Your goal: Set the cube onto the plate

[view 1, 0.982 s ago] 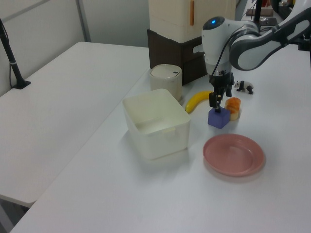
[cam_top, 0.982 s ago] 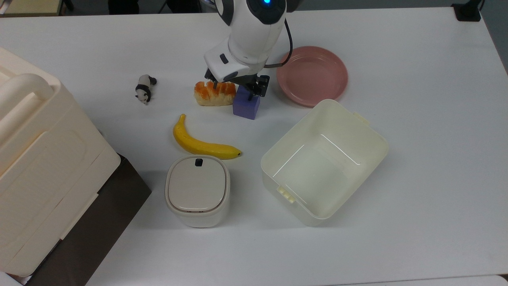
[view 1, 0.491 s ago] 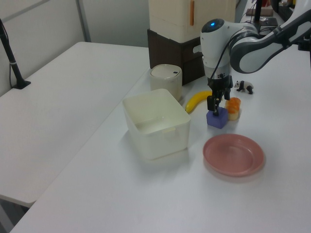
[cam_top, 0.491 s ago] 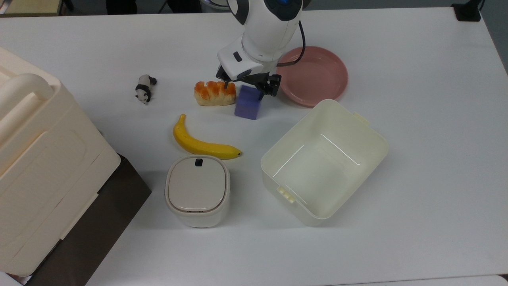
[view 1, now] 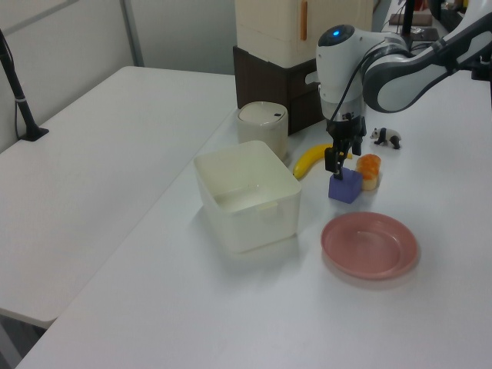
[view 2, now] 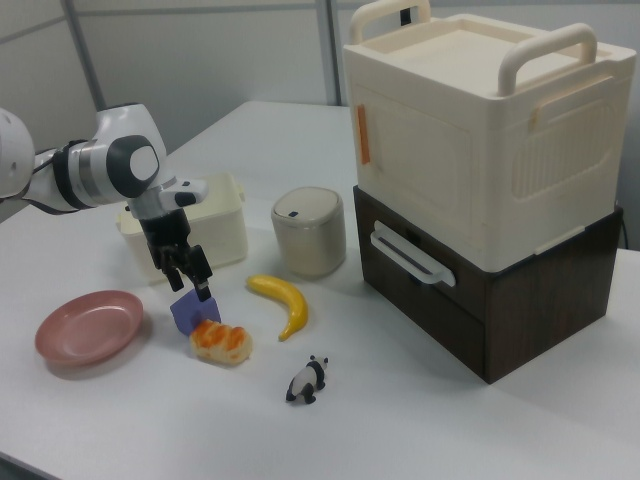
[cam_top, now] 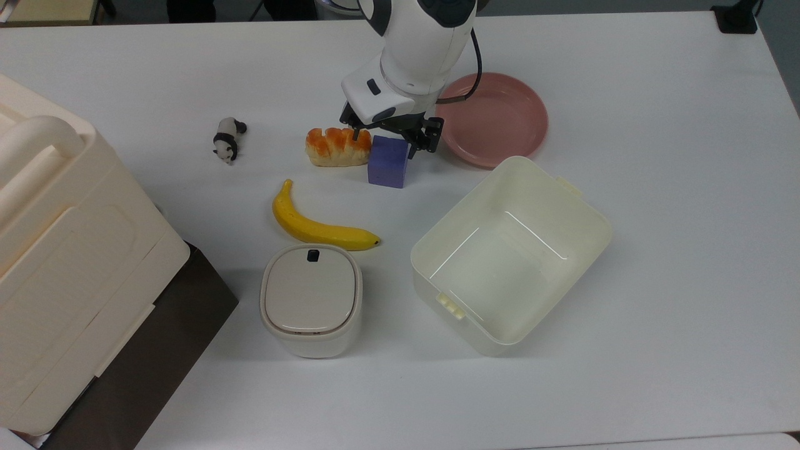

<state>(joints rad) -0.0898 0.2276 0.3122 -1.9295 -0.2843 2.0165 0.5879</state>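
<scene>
The purple-blue cube [cam_top: 388, 164] sits flat on the white table, just right of the bread roll [cam_top: 337, 147] in the top view. My gripper [cam_top: 386, 139] hangs straight down over the cube's far edge. It is open, with one black fingertip [cam_top: 355, 132] above the roll's end and the other beside the cube's upper right corner. The right view has the gripper [view 2: 185, 288] spread just above the cube [view 2: 189, 314]. The pink plate [cam_top: 492, 119] lies empty to the cube's right in the top view, and nearer the camera than the cube [view 1: 345, 187] as the plate [view 1: 370, 244] in the left view.
An open cream tub [cam_top: 509, 253] stands close below the plate in the top view. A banana [cam_top: 322, 228], a lidded round bin [cam_top: 311, 300] and a toy panda [cam_top: 228, 139] lie to the top view's left of the cube. A big cream box on a dark base [cam_top: 62, 250] fills that left edge.
The gripper shifted toward the top view's right and its finger came off the cube's top. The cube tipped half a second ago and now rests flat again.
</scene>
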